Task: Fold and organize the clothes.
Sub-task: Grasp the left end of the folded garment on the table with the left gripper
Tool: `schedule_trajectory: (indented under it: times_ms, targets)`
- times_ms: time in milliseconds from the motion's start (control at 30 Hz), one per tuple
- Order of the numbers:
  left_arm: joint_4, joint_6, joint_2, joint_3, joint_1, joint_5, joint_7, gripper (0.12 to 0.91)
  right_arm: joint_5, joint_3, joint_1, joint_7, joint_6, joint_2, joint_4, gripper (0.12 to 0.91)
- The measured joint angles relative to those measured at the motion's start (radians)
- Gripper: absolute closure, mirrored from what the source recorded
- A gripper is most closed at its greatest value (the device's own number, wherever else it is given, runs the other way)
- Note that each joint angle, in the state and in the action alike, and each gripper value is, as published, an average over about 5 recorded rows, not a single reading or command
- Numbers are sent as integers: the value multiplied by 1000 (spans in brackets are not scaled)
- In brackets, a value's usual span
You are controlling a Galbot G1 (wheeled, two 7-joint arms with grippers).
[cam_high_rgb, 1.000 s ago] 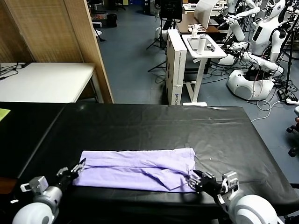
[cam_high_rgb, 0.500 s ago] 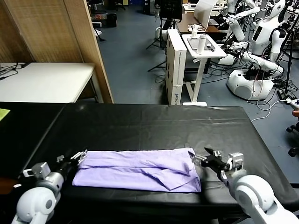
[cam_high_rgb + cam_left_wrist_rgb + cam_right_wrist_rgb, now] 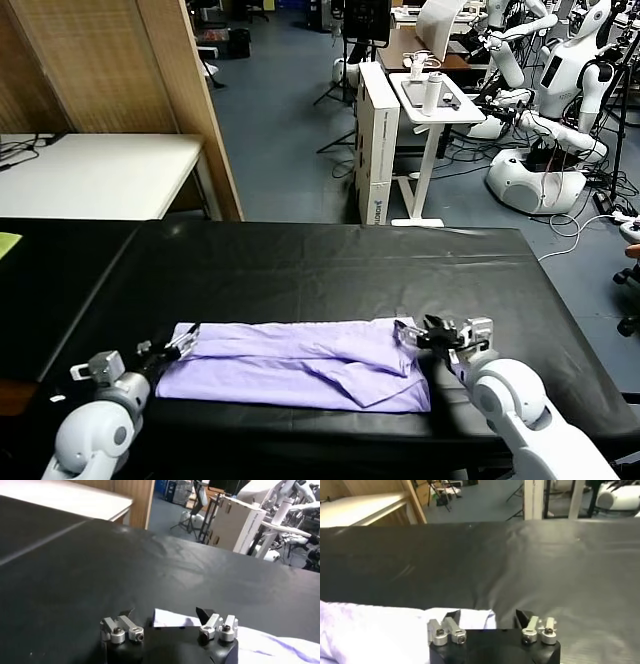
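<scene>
While the T-shirt (image 3: 300, 363) lies folded into a long band on the black table cover (image 3: 330, 270), near its front edge, we have a pincer at each end of it. Our left gripper (image 3: 186, 338) sits at the band's far left corner, fingers spread, with the fabric corner showing between them. Our right gripper (image 3: 413, 331) sits at the far right corner, likewise spread over the fabric edge.

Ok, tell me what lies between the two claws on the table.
In the head view, the folded lavender T-shirt spans the whole stretch between the left claw and the right claw, on the black table cover.
</scene>
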Motion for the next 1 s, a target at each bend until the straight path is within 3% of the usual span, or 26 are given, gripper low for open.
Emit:
schedule_trajectory:
  times_ms: [133,233,333,700,767,833,1000]
  targets:
    - [0,3,0,4,2,0,1,643,-11,0,-4,-3,13,10,-6,833]
    - [3,5,-2,9,-2,4,4,816,-23,7,-6,-2,28,21,-14,870]
    - [13,3,-4,17,-11,13,7,868,-33,16,-5,0,42,34,-26,867]
    - [92,14,-17,66,-137,29,6,863,-42,47,-4,-4,71,70,-47,857]
    - [102,15,-16,73,-164,30,7,857,-40,55,-13,-18,78,68,-38,796]
    - [106,16,-14,77,-181,30,9,810,-43,65,-24,-38,92,62,-24,678]
    - [97,21,1,71,-184,30,13,517,-54,92,-57,-86,132,30,29,374]
